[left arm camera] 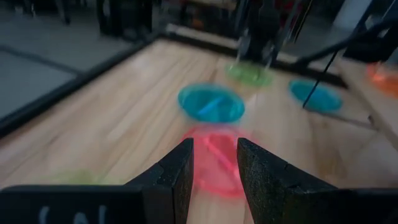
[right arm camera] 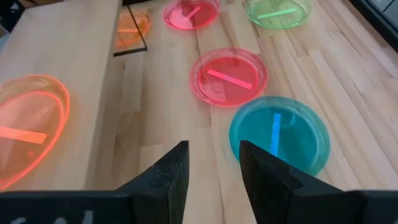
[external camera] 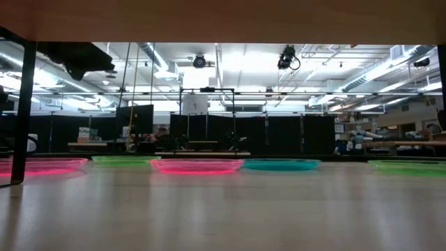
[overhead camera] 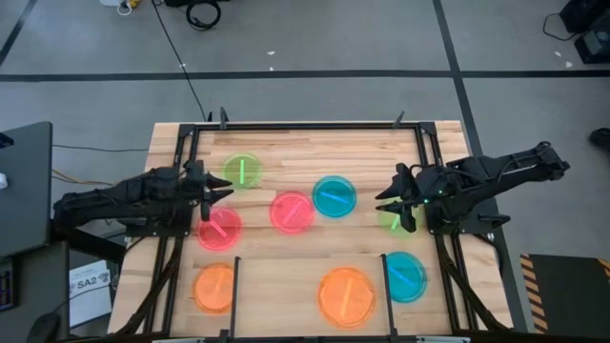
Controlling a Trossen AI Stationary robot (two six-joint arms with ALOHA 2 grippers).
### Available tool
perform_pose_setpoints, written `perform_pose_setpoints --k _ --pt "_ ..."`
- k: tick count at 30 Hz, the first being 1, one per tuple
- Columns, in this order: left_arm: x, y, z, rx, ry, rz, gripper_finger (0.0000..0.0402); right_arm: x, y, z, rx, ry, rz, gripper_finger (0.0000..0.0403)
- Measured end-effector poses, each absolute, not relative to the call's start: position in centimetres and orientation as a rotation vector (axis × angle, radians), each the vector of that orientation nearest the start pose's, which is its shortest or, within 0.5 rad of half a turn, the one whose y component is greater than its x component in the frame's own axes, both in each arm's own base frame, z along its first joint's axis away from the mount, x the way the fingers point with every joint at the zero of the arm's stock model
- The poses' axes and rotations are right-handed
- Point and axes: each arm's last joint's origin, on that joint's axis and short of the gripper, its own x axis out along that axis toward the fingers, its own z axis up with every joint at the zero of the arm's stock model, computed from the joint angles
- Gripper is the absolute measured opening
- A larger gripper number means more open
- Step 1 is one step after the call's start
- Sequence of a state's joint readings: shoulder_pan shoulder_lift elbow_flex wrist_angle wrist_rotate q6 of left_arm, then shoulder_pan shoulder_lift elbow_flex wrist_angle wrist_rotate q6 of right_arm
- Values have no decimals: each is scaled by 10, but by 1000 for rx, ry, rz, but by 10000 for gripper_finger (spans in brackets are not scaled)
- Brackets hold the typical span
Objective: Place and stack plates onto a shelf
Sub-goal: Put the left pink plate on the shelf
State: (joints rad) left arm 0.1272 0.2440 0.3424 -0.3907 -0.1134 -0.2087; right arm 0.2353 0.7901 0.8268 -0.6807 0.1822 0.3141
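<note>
Seven plates lie flat on the wooden table and the larger orange one on the raised wooden shelf. In the high view the eight plates are a green plate (overhead camera: pixel 241 171), a cyan plate (overhead camera: pixel 334 195), two pink plates (overhead camera: pixel 292 211) (overhead camera: pixel 219 229), a second green plate (overhead camera: pixel 394 220), a second cyan plate (overhead camera: pixel 405 276) and two orange plates (overhead camera: pixel 346 295) (overhead camera: pixel 214 288). Thin black shelf rods (overhead camera: pixel 234 293) (overhead camera: pixel 386 291) stand near the table's near edge. My left gripper (overhead camera: pixel 227 194) (left arm camera: pixel 213 146) hovers open at the left, pointing right toward the middle pink plate (left arm camera: pixel 217 158). My right gripper (overhead camera: pixel 383 200) (right arm camera: pixel 211 163) hovers open over the second green plate, pointing left beside the cyan plate (right arm camera: pixel 278 134).
Black rails (overhead camera: pixel 181 229) (overhead camera: pixel 438 238) carrying the arms run along the table's left and right sides, with a bar across the far edge (overhead camera: pixel 305 125). Bare wood lies between the plates in the middle (overhead camera: pixel 286 257). A dark upright post (external camera: pixel 24 111) shows at the left of the low view.
</note>
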Motion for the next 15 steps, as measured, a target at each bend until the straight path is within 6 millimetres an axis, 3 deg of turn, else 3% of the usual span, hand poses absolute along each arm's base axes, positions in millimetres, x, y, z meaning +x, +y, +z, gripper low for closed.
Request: perform_pose_setpoints --k 8,15 --pt "113 24 236 -274 604 372 130 151 26 294 170 650 -76 148" --pt "135 45 221 -380 786 360 130 154 25 296 162 633 -13 148"
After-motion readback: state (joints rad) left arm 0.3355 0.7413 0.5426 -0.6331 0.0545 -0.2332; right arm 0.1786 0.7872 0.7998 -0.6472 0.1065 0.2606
